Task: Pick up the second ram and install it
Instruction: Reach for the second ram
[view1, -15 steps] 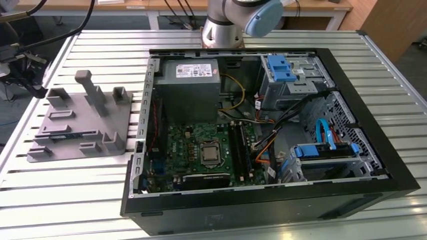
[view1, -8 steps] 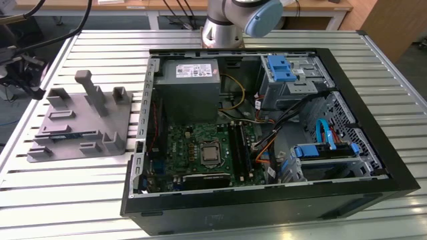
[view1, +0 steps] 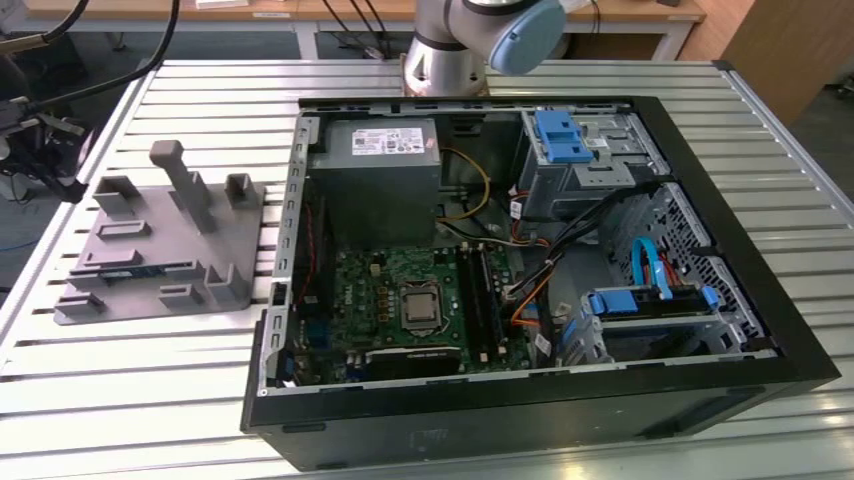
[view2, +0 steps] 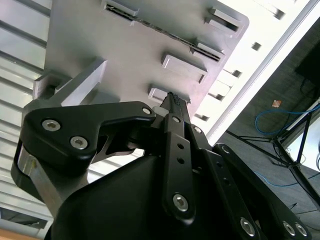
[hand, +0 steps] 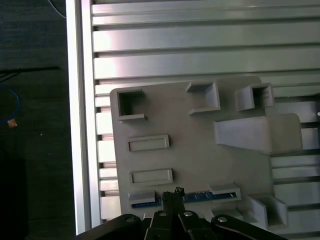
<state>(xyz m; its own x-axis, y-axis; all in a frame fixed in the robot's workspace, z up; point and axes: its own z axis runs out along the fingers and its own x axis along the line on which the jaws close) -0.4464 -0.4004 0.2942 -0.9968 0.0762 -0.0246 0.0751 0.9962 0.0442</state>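
We see the gripper (hand: 173, 192) with fingertips pressed together, holding nothing, poised over the second ram (hand: 201, 196), which sits in a slot of the grey tray (hand: 200, 155).

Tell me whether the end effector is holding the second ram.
No, the second ram lies in the grey tray, apart from the end effector.

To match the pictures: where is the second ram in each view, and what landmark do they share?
Exterior view: the second ram, in a slot of the grey tray, exterior view's left.
First wrist view: blue strip between two holders.
Second wrist view: thin dark strip between two holders.
Shared landmark: the tray's tall slanted post.
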